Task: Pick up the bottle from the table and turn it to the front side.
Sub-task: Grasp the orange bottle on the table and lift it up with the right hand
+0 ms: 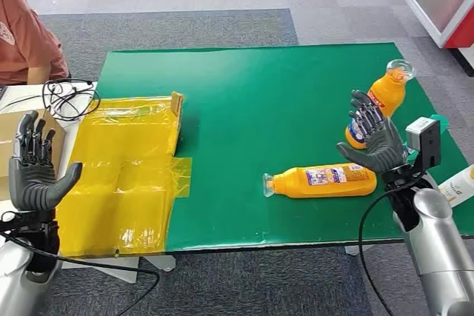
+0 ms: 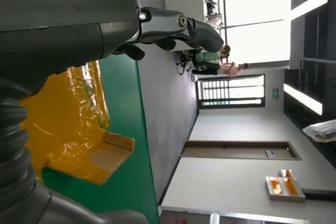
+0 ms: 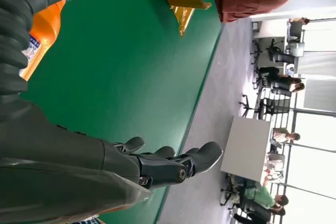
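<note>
Looking from the left side first, we see our left hand (image 1: 35, 172) held up with its fingers spread apart and nothing in it. It hangs off the left edge of the green tabletop (image 1: 246, 109). Just beyond this hand sit a brown cardboard box (image 1: 11, 135) and a bunch of black cables (image 1: 69, 98). A person in a reddish shirt (image 1: 25, 35) sits farther back from it. Right beside the left hand, toward the middle, a crinkly yellow plastic sheet (image 1: 120, 175) covers a flattened box and lies partly on the green tabletop. In the left wrist view, the yellow sheet (image 2: 67, 119) lies past the hand's dark fingers (image 2: 174, 27).

Moving on across, a long orange bottle (image 1: 324, 180) lies on its side on the tabletop, its cap end pointing toward our left hand. Its bottom end lies just below our right hand (image 1: 373, 138). We cannot tell if they touch.

Our right hand is up over the tabletop with its fingers loose and apart, holding nothing. Just behind it stands a second, smaller orange bottle (image 1: 388, 90), partly hidden by the fingers. In the right wrist view an orange bottle (image 3: 41, 32) shows beside the hand's ribbed cover.

To the right of the right hand, on the tabletop near its edge, lies a white bottle (image 1: 461, 185).
</note>
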